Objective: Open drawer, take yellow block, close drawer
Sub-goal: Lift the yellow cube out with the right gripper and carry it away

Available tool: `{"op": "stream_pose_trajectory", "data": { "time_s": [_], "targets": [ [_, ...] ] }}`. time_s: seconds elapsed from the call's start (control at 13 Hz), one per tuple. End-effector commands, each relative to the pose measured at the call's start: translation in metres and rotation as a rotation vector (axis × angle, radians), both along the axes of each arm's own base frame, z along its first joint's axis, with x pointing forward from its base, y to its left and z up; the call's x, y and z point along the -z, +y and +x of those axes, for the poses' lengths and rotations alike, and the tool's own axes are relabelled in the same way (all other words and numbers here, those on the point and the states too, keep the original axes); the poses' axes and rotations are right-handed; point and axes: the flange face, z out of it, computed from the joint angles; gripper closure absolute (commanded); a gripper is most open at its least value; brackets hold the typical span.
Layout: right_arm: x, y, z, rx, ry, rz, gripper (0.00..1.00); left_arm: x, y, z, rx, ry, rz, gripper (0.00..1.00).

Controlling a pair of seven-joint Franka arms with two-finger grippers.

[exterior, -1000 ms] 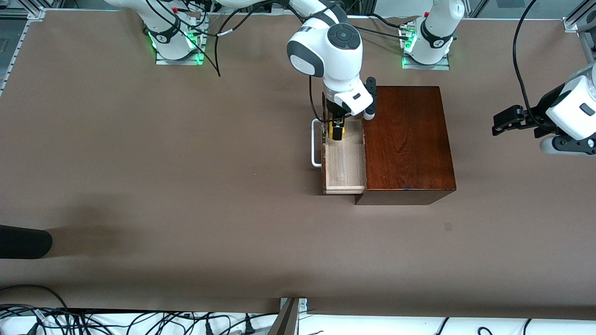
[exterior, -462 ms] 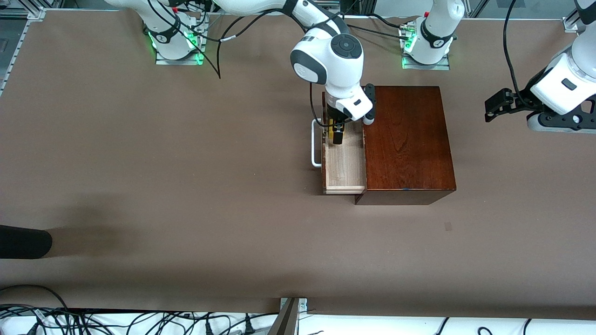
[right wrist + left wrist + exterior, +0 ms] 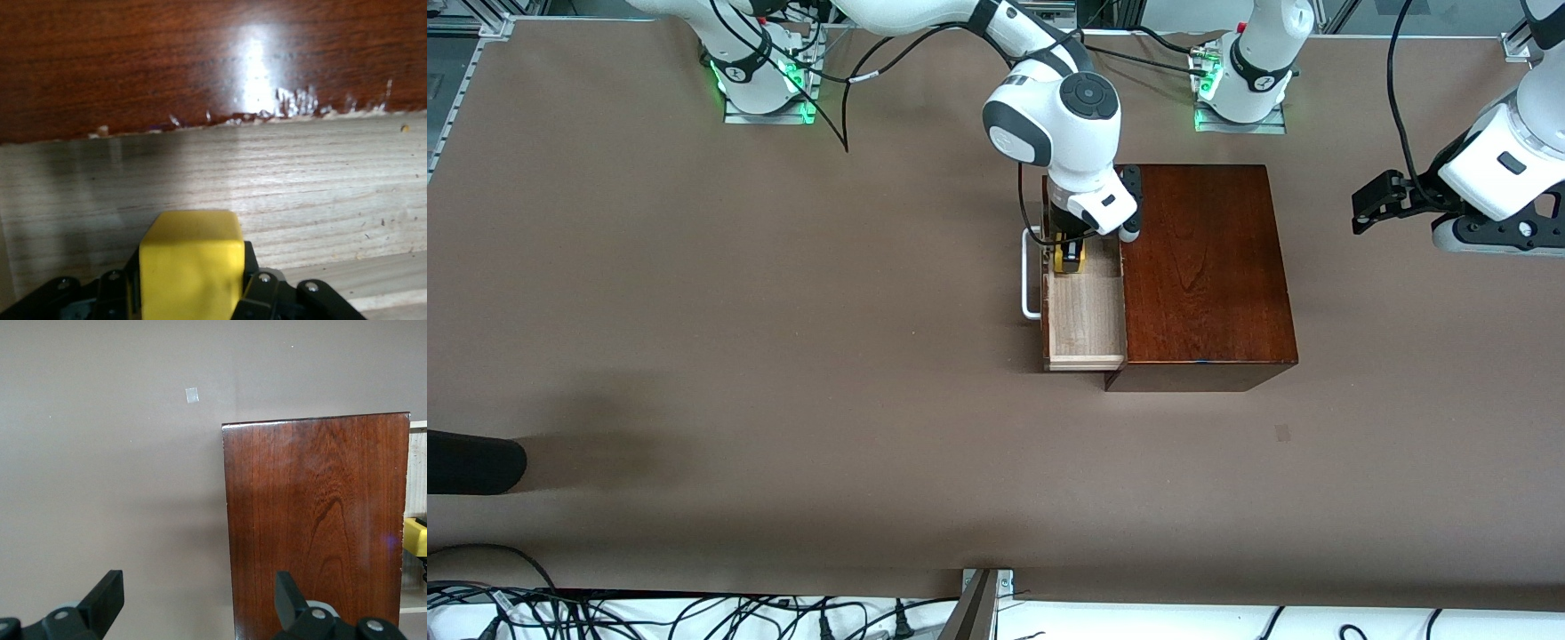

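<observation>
The drawer (image 3: 1085, 316) stands pulled out of the dark wooden box (image 3: 1205, 267), its pale tray showing and its white bar handle (image 3: 1030, 274) toward the right arm's end. My right gripper (image 3: 1069, 256) is shut on the yellow block (image 3: 1069, 258) and holds it over the drawer's tray. In the right wrist view the block (image 3: 191, 263) sits between the fingers above the tray floor (image 3: 267, 193). My left gripper (image 3: 1371, 206) is open and empty, up in the air off the left arm's end of the box; its fingers (image 3: 107, 597) show in the left wrist view.
The box top (image 3: 317, 520) and a sliver of the block (image 3: 415, 537) show in the left wrist view. A dark object (image 3: 471, 462) lies at the table's edge toward the right arm's end. A small tape mark (image 3: 1282, 433) lies nearer the camera than the box.
My right gripper has gone down into the drawer and closed on the yellow block. My left arm has swung a little away from the camera, then stopped.
</observation>
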Motion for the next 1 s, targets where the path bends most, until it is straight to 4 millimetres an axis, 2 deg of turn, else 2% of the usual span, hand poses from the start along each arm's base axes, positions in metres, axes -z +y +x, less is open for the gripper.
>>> {"op": "stream_pose_trajectory", "data": {
  "time_s": [0.0, 0.15, 0.23, 0.54, 0.62, 0.69, 0.85, 0.92],
  "targets": [
    [-0.011, 0.002, 0.000, 0.015, -0.006, -0.006, 1.00, -0.003, -0.002, -0.003, 0.016, -0.002, -0.015, 0.00],
    [-0.037, 0.000, 0.004, 0.030, -0.009, 0.012, 1.00, -0.003, -0.002, -0.003, 0.013, -0.001, -0.015, 0.00],
    [-0.058, -0.007, 0.012, 0.062, 0.015, 0.023, 1.00, -0.003, -0.002, -0.003, 0.015, -0.001, -0.015, 0.00],
    [-0.156, -0.058, 0.051, 0.152, -0.013, 0.068, 1.00, -0.003, -0.002, -0.003, 0.014, 0.001, -0.016, 0.00],
    [-0.169, -0.081, 0.070, 0.194, -0.010, 0.063, 1.00, -0.004, -0.002, -0.003, 0.014, 0.001, -0.016, 0.00],
    [-0.172, -0.106, 0.093, 0.238, -0.007, 0.058, 1.00, -0.003, -0.002, -0.003, 0.013, 0.002, -0.016, 0.00],
    [-0.204, -0.163, 0.134, 0.322, -0.033, 0.085, 1.00, -0.004, -0.004, -0.004, 0.011, 0.002, -0.023, 0.00],
    [-0.211, -0.195, 0.155, 0.375, -0.030, 0.079, 1.00, -0.004, -0.005, -0.004, 0.013, 0.000, -0.023, 0.00]
  ]
}}
